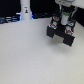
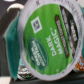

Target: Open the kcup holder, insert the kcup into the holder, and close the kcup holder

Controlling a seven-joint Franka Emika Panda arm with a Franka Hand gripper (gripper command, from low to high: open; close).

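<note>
Wrist view is filled by the small white pod with a green foil lid [image 2: 47,42], gripped in the tool [image 1: 64,21] and hanging directly above the black boxy drawer unit [image 1: 61,34] on the white surface [image 1: 30,60].

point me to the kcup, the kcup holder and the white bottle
kcup [image 2: 49,37]: wrist view, on its green foil lid.
kcup holder [image 1: 61,34]: exterior view, on the black front face under the arm.
white bottle [image 1: 25,11]: exterior view, on its body, at the back on the exterior view's left.
</note>
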